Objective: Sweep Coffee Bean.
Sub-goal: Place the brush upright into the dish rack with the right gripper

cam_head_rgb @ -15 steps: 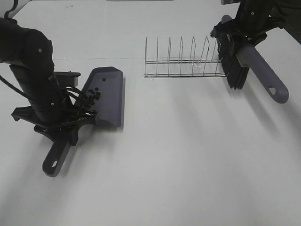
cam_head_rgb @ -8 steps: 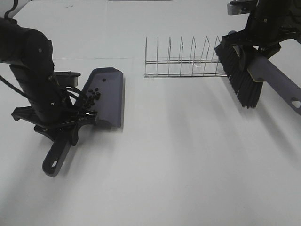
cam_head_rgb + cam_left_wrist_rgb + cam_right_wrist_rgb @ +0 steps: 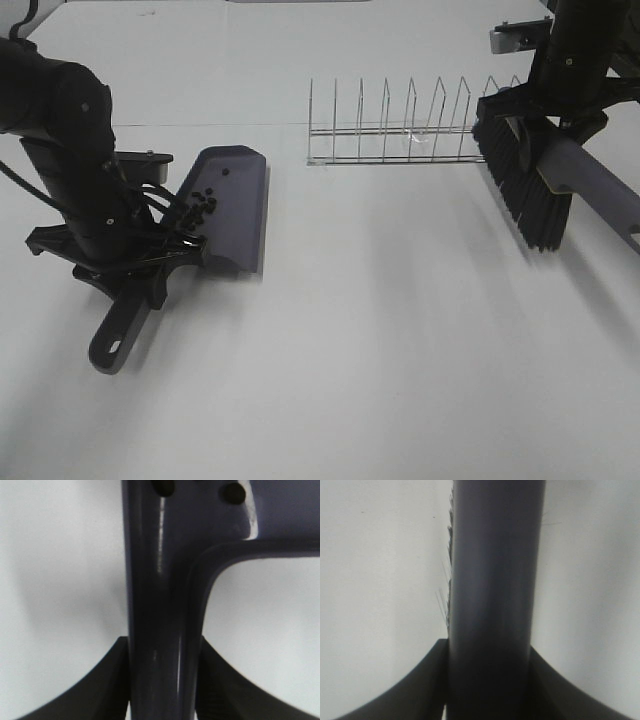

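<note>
Though tiny — dark, oval coffee bean (image 3: pixel 198 206)

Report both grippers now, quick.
Left gripper: shut on the dustpan handle.
Right gripper: shut on the brush handle.

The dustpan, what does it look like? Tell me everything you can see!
The grey-purple plastic dustpan has a wide flat scoop with a raised back wall, and a long handle with a hole at its end. It is at the left of the white table. A cluster of tiny dark coffee beans sits inside, near the back wall. The black left claw is shut on its handle.
</note>
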